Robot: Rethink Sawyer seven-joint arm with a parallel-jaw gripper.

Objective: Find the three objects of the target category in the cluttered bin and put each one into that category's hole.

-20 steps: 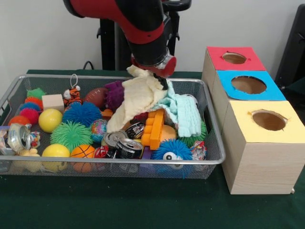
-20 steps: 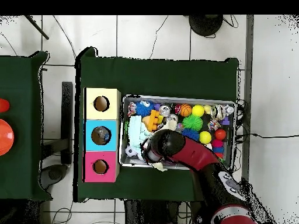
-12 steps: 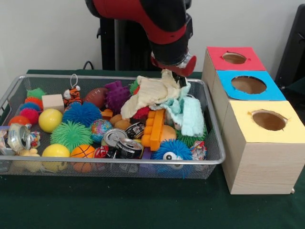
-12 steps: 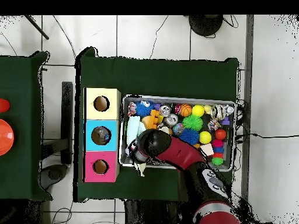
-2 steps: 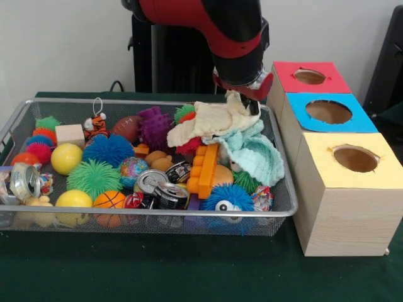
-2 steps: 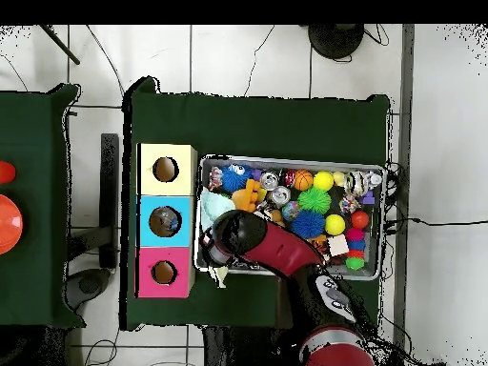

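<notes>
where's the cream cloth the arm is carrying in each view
Front view: the cream cloth hangs from the gripper over the bin's right end.
Overhead view: only a pale scrap shows below the arm, at the bin's lower-left corner.
Shared landmark: the red box beside it.

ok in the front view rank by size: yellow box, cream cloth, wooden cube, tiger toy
1. yellow box, though it stands nearest the camera
2. cream cloth
3. wooden cube and tiger toy look about alike, so unranked

No legible text, label or number anywhere.
</notes>
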